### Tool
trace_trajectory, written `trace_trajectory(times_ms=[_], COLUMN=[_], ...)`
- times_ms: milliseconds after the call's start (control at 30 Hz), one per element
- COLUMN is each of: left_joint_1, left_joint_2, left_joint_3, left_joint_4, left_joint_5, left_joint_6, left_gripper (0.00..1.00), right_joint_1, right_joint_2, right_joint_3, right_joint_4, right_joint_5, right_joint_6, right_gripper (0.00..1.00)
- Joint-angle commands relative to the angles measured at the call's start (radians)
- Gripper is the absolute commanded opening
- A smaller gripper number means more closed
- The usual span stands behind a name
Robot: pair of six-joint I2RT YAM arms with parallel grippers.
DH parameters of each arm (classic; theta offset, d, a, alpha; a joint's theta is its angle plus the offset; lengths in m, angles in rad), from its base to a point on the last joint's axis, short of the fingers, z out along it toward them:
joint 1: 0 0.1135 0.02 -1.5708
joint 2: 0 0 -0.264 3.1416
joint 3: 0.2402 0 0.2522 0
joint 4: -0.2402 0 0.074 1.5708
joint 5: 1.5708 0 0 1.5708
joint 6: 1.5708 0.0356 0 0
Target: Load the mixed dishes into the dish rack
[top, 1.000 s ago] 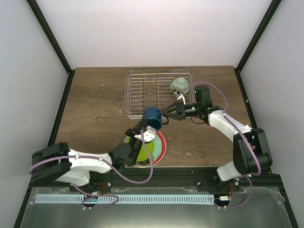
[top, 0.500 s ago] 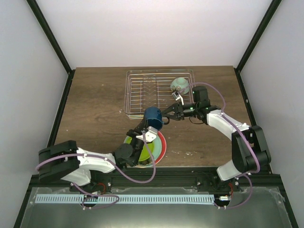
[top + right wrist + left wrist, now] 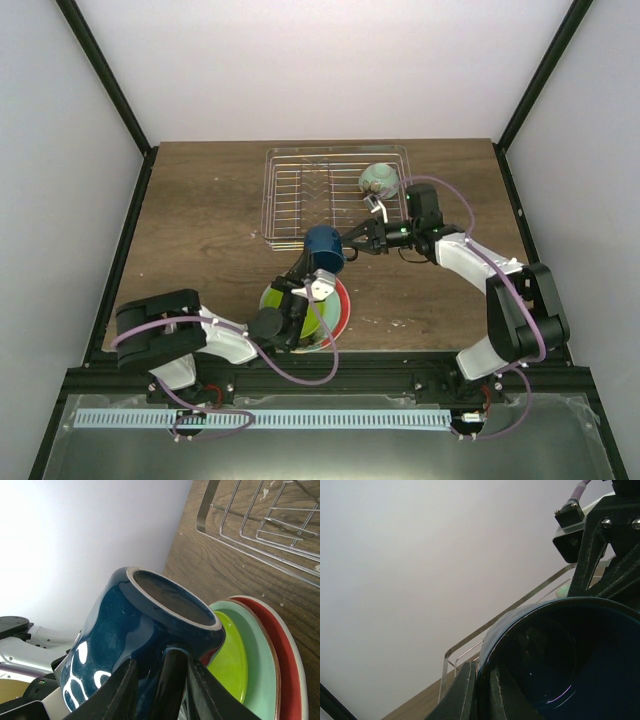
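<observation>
The dark-blue mug (image 3: 323, 244) is held in the air just in front of the dish rack (image 3: 290, 195). My left gripper (image 3: 316, 270) is shut on its rim, with one finger inside and one outside, as the left wrist view (image 3: 482, 692) shows on the mug (image 3: 560, 665). My right gripper (image 3: 351, 243) is open, its jaws on either side of the mug's handle (image 3: 171, 680). The mint-green bowl (image 3: 378, 179) sits in the rack's right end. The lime-green plate (image 3: 305, 318) lies on a pale green plate. I cannot make out the peach-tan plate.
In the right wrist view the plate stack lies under the mug (image 3: 120, 630): lime-green plate (image 3: 232, 660), a pale green plate (image 3: 262, 650), red plate (image 3: 292, 655). The rack's near corner (image 3: 210, 510) lies beyond on the wooden table (image 3: 200, 220). White walls enclose the table.
My right gripper has moved a little left, up to the mug's handle. My left arm has swung its elbow rightward while it keeps the mug in about the same place.
</observation>
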Motion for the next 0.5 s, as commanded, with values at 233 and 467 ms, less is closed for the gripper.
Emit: trace_trajectory(times_ms=[233, 467], left_joint_1=[-0.002, 0.008], left_joint_2=[0.024, 0.062], left_joint_3=[0.066, 0.080], left_joint_4=[0.095, 0.095], left_joint_5=[0.042, 0.023], left_joint_6=[0.017, 0.000], left_gripper=[0.00, 0.00], right_joint_1=[0.033, 0.035], right_joint_2=[-0.031, -0.040], right_joint_3=[-0.024, -0.036], right_joint_4=[0.022, 0.058], right_joint_5=[-0.091, -0.075], right_joint_6=[0.001, 0.025], right_gripper=[0.15, 0.06])
